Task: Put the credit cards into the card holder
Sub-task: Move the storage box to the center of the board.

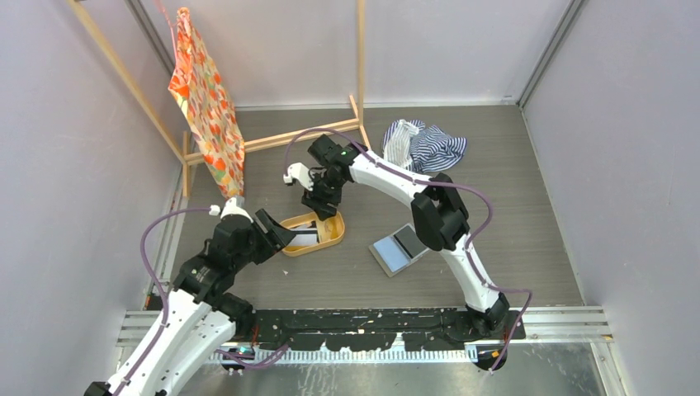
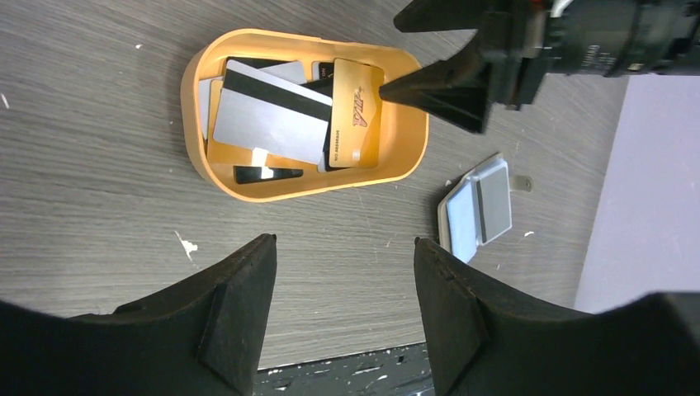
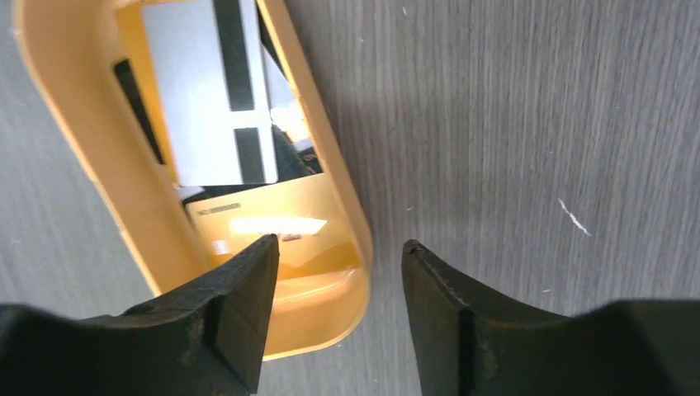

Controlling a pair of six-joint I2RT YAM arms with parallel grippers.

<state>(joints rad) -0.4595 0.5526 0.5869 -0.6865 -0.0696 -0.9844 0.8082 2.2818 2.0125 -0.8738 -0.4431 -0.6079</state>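
Several credit cards lie in an oval orange tray (image 1: 337, 236) (image 2: 413, 140) (image 3: 99, 190). A white card with black stripes (image 2: 268, 115) (image 3: 210, 91) is on top, and an orange-tan card (image 2: 355, 115) (image 3: 264, 227) leans at one end. My right gripper (image 1: 318, 206) (image 3: 338, 243) hangs open at that end, one finger (image 2: 437, 91) over the orange-tan card and the other outside the rim. My left gripper (image 1: 281, 233) (image 2: 342, 243) stands open and empty over bare table beside the tray. The card holder (image 1: 390, 254) (image 2: 477, 210) lies open to the tray's right, partly hidden by my right arm.
A striped cloth (image 1: 425, 147) is bunched at the back right. An orange patterned cloth (image 1: 206, 107) hangs from a wooden frame (image 1: 281, 136) at the back left. A black strip (image 1: 371, 326) runs along the near table edge. Walls close in both sides.
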